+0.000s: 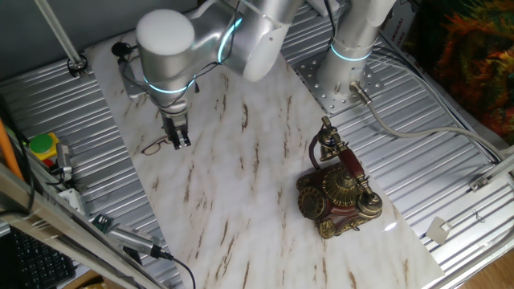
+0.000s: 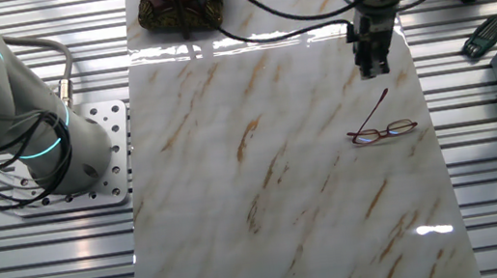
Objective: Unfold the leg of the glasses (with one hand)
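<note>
Gripper (image 1: 178, 138) hangs just beside glasses (image 1: 155, 146) on marble board (image 1: 241, 201), holding nothing; finger gap unclear. Other fixed view: gripper (image 2: 374, 68) above glasses (image 2: 382, 130), one leg sticking out. Step: approach; next needs lowering onto a leg.

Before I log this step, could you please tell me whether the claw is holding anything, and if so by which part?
Nothing is held. The claw hangs above the marble tabletop, clear of the glasses, which lie on it with one leg sticking out.

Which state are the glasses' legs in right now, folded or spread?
One leg is spread: on the glasses it angles up and away from the lenses toward the gripper. The other leg cannot be told from these views.
</note>
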Motion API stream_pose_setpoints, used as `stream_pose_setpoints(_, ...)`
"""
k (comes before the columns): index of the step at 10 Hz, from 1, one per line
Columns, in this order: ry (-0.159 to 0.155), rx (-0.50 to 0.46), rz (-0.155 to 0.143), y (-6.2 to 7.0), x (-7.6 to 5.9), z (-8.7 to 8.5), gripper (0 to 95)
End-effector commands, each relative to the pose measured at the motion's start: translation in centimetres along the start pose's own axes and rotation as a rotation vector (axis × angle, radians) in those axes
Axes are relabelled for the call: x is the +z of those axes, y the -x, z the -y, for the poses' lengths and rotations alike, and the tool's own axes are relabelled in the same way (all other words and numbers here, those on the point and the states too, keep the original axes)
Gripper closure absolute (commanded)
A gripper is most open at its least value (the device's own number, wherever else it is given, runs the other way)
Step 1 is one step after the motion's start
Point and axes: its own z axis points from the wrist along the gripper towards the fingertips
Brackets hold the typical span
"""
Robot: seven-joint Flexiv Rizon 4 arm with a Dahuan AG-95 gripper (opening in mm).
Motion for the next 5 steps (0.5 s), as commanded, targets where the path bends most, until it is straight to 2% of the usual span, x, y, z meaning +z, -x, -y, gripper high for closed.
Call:
stream_pose_setpoints(1, -0.007, 0.007, 0.036, -0.72, 0.14, 0.45, 95.0)
stream_pose_setpoints(5, -0.016, 0.009, 0.067, -1.55, 0.48, 0.86, 95.0)
